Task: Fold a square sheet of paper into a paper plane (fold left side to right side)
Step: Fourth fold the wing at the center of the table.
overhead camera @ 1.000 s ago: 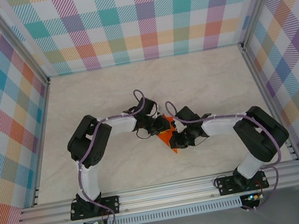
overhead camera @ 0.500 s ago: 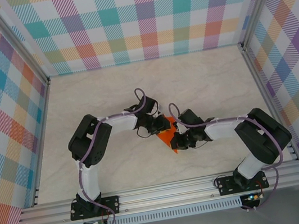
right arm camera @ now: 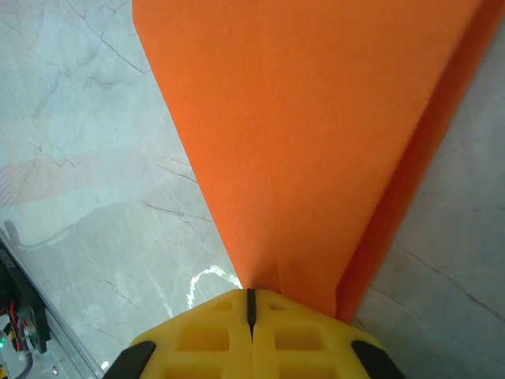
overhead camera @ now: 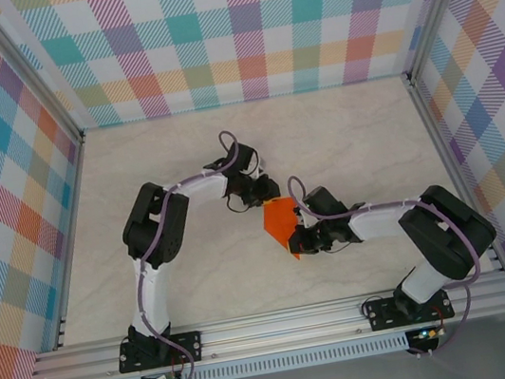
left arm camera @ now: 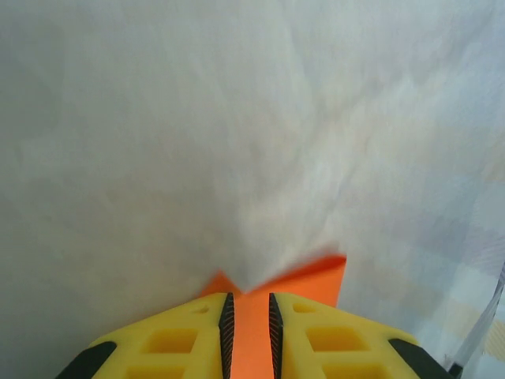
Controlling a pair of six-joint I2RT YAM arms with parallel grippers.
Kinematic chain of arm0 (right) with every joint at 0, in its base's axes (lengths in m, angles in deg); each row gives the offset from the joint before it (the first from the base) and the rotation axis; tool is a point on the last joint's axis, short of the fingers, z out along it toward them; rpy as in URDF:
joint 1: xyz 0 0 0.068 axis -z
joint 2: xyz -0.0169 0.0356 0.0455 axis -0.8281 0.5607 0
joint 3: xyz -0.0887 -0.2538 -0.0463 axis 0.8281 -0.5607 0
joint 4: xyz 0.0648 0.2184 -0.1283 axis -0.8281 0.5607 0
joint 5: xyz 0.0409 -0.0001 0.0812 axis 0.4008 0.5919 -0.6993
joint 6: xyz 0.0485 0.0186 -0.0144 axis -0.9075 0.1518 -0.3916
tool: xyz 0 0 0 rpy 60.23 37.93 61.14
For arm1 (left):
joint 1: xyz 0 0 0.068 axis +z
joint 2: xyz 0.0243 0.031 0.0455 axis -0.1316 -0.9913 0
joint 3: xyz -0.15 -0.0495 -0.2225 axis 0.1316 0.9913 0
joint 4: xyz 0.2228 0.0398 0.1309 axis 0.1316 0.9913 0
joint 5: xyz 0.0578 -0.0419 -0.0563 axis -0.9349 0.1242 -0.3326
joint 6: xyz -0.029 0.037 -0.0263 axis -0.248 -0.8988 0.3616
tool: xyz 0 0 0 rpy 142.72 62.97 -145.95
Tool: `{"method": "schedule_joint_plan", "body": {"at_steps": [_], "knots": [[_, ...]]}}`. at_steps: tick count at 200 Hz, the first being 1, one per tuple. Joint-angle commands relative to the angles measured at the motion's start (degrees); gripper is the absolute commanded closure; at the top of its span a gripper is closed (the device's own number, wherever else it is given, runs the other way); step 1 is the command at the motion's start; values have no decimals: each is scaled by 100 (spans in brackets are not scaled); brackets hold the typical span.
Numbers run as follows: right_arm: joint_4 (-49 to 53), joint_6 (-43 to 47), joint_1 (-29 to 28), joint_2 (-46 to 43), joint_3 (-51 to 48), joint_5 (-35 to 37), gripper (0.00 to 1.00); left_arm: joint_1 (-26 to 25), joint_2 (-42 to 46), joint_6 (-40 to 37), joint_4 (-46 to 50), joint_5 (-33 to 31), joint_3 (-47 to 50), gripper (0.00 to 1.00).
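The square sheet of paper is folded into a bright orange pointed wedge, the paper plane [overhead camera: 282, 223], lying flat mid-table with its point toward the arm bases. My left gripper [overhead camera: 262, 199] hovers at its far left corner. In the left wrist view this gripper [left arm camera: 248, 296] has its jaws a narrow gap apart, and the orange paper [left arm camera: 316, 280] shows through and beyond the gap. My right gripper [overhead camera: 299, 243] sits at the pointed near end. In the right wrist view it [right arm camera: 251, 292] is shut, jaws touching, its tip against the point of the paper [right arm camera: 316, 142]. A darker flap runs along the paper's right edge.
The pale marble tabletop [overhead camera: 172, 164] is bounded by aluminium rails [overhead camera: 283, 324] at the near edge and plaid walls on three sides. Both arms reach inward and meet at the paper in the middle.
The left gripper has moved level toward the far wall, uncovering more of the orange paper. The right gripper has closed its last bit and stays at the pointed end.
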Motion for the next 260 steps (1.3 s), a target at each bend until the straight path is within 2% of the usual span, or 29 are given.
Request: {"method": "schedule_joint_plan", "body": {"at_steps": [1, 37, 68, 105, 138, 166, 204, 260], "knots": [[1180, 11, -30, 259, -427, 347, 100, 226, -293, -260, 274, -103, -361, 78], [1126, 2, -31, 252, -426, 348, 100, 418, -404, -279, 215, 174, -556, 78], [1071, -16, -30, 237, -413, 353, 100, 588, 351, -429, 251, 124, -319, 78], [1082, 10, -30, 307, -398, 435, 100, 547, 1631, -436, 20, 69, 831, 80], [1081, 17, -29, 338, -376, 432, 100, 22, 2312, -153, -716, 132, 2031, 82], [1150, 52, -30, 356, -322, 426, 100, -325, 2016, 184, -1403, 414, 2163, 82], [1168, 47, -25, 336, -320, 427, 100, -418, 1270, 199, -1327, 484, 1615, 82], [1263, 90, -30, 198, -358, 435, 100, -400, 520, 7, -1010, 66, 1083, 82]]}}
